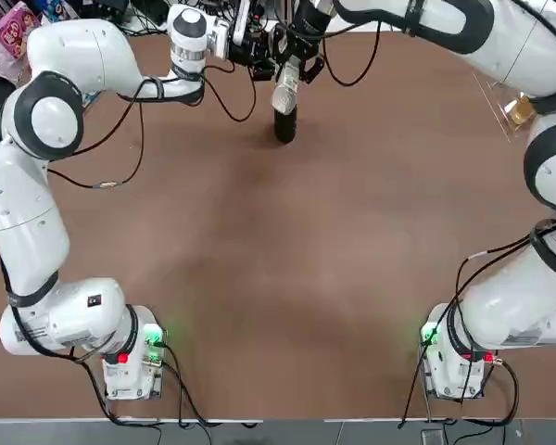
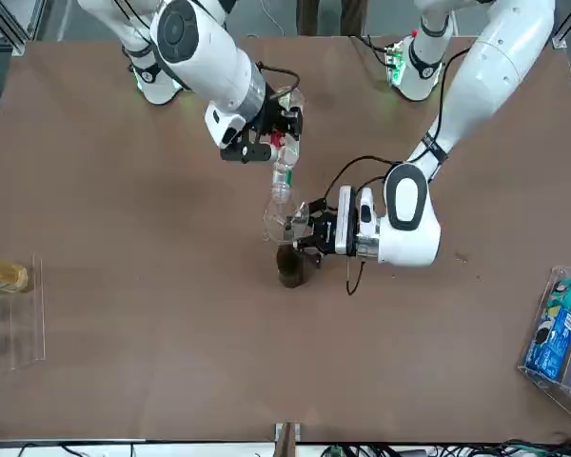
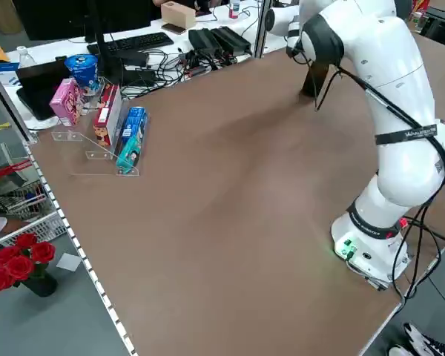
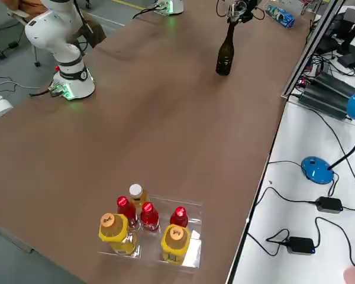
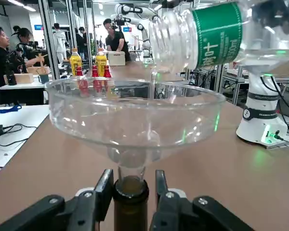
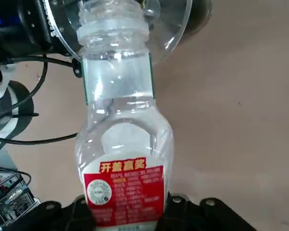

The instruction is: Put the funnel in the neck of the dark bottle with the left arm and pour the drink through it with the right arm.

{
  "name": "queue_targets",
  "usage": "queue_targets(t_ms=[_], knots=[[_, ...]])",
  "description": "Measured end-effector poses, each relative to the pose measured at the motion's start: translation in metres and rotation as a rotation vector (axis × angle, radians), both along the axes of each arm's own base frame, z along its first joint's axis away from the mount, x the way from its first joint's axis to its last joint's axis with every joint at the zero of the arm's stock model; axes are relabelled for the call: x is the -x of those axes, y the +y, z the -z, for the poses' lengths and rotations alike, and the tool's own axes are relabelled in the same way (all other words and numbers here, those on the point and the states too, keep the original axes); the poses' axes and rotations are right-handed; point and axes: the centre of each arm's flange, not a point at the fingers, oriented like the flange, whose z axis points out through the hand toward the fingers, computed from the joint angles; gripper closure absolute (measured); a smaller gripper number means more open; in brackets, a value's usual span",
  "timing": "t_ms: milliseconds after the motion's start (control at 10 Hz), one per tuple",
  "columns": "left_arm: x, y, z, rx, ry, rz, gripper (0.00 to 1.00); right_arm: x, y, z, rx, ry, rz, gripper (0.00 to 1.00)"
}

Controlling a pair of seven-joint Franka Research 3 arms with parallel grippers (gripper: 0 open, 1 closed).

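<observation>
The funnel [image 5: 106,130] sat in the neck of the bottle [image 4: 225,54], which stood on the table [image 1: 306,278] between the left gripper's [image 5: 134,180] fingers. The drink [image 6: 125,120], in the right gripper [image 6: 127,207], lay tilted over the funnel, its mouth above the bowl. One tray [image 3: 89,137] lay out to the left, another [image 4: 193,253] well apart to the right, with several bottles in it.

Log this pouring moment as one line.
Left gripper: open around dark glass bottle's neck | clear round funnel: in neck | right gripper: gripping clear plastic bottle, mouth over funnel
</observation>
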Motion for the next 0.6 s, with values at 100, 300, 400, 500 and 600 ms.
queue_targets(t_ms=[100, 300, 400, 500, 600], knots=[[-0.0011, 0.0004, -0.0014, 0.001, -0.003, -0.002, 0.58, -0.0023, 0.0001, -0.0005, -0.004, 0.009, 0.004, 0.61], [-0.0039, 0.0006, -0.0063, 0.008, -0.010, -0.005, 0.58, -0.0049, 0.0014, 0.0016, -0.009, 0.019, 0.007, 0.61], [-0.0037, 0.0000, -0.0068, 0.009, -0.011, -0.004, 0.59, -0.0049, 0.0024, 0.0008, -0.011, 0.020, 0.006, 0.61], [-0.0034, -0.0005, -0.0072, 0.009, -0.011, -0.003, 0.59, -0.0046, 0.0033, 0.0003, -0.013, 0.021, 0.005, 0.61], [-0.0033, -0.0009, -0.0077, 0.010, -0.012, -0.002, 0.60, -0.0043, 0.0038, 0.0002, -0.013, 0.022, 0.004, 0.61]])
